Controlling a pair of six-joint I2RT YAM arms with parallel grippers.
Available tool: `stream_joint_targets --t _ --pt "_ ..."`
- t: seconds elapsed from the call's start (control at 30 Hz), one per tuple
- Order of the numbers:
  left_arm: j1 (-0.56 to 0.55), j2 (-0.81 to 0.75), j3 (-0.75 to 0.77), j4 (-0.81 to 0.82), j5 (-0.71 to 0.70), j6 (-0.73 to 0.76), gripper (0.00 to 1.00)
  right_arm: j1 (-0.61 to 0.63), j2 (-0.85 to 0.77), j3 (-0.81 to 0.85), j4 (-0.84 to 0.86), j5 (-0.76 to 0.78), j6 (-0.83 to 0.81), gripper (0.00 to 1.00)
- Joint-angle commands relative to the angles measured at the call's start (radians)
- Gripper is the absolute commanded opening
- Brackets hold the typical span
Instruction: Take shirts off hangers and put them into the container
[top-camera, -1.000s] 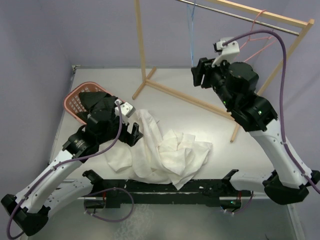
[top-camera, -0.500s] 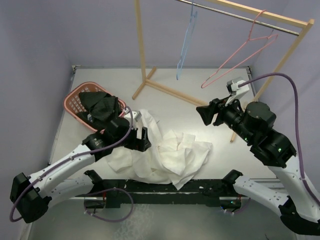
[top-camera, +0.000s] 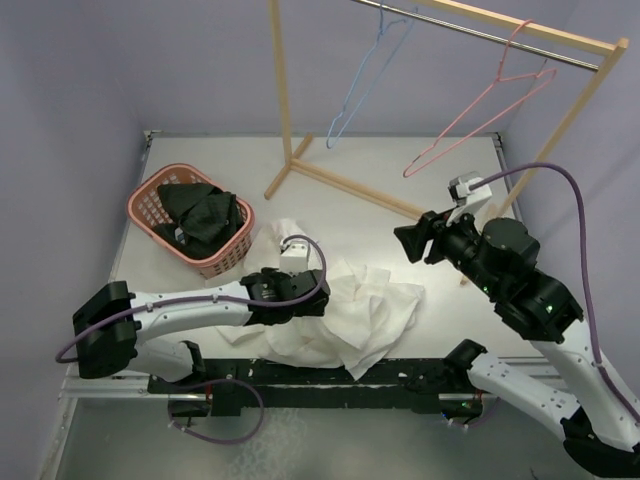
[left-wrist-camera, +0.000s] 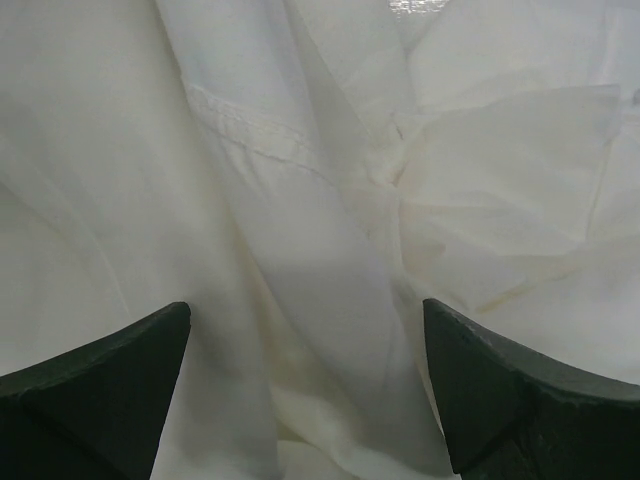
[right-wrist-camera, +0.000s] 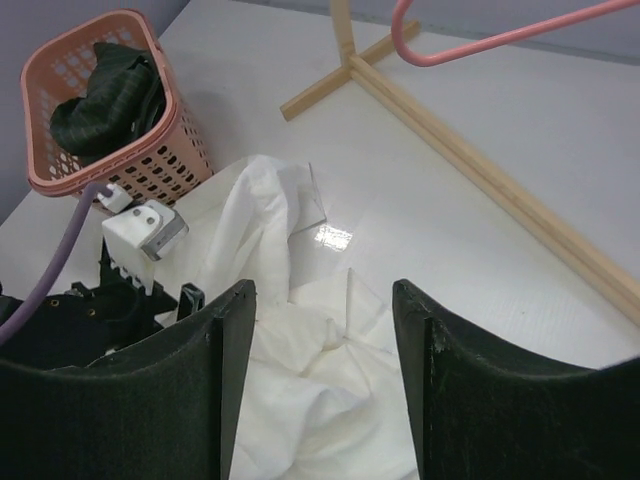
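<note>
Since the white shirt (top-camera: 360, 312) is soft and floppy, I'd pinch a bunched fold — left gripper (left-wrist-camera: 305, 330) spread wide and right gripper (right-wrist-camera: 322, 330) part open, both empty.

This was a robot test bench in a lab. A left arm (top-camera: 190, 303) and a right arm (top-camera: 530, 295), both white and black machines, were bolted to a black rail (top-camera: 330, 385) at the near edge of a plain white table (top-camera: 400, 165), with purple cables (top-camera: 586, 250) looping off them. Bare lavender walls (top-camera: 60, 120) closed the table in on three sides. A small bare wooden rack (top-camera: 283, 100) stood on the tabletop itself, carrying a blue hanger (top-camera: 345, 105) and a pink hanger (top-camera: 450, 125), with a pink basket (top-camera: 132, 205) nearby.
</note>
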Motion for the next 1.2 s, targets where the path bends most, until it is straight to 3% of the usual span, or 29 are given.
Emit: stream_joint_targets --t 0.0,0.47,0.57,0.67,0.8,0.83,1.03,1.17 --pt "-0.007 0.024 0.030 -0.057 -0.109 -0.152 0.99 -0.004 -0.060 -0.015 0.033 0.048 0.010 0.59" --pt "-0.007 0.199 -0.072 0.203 -0.020 -0.109 0.99 -0.003 -0.127 -0.050 0.009 0.065 0.014 0.58" --pt "-0.006 0.198 -0.092 0.242 -0.010 -0.101 0.73 -0.005 -0.136 -0.057 0.006 0.076 0.014 0.58" --pt "-0.007 0.177 -0.091 0.221 -0.021 -0.125 0.24 -0.004 -0.144 -0.064 0.002 0.089 0.014 0.58" --pt "-0.005 0.133 -0.038 0.148 -0.033 -0.062 0.04 -0.004 -0.152 -0.073 -0.007 0.098 0.019 0.58" --pt "-0.007 0.109 -0.022 0.134 -0.035 -0.032 0.00 -0.004 -0.153 -0.074 -0.011 0.099 0.021 0.58" --pt "0.000 -0.168 0.075 0.109 -0.048 0.299 0.00 -0.003 -0.165 -0.083 -0.026 0.105 0.033 0.58" --pt "0.122 -0.266 0.298 -0.073 -0.020 0.460 0.00 -0.004 -0.171 -0.087 -0.024 0.107 0.040 0.58"
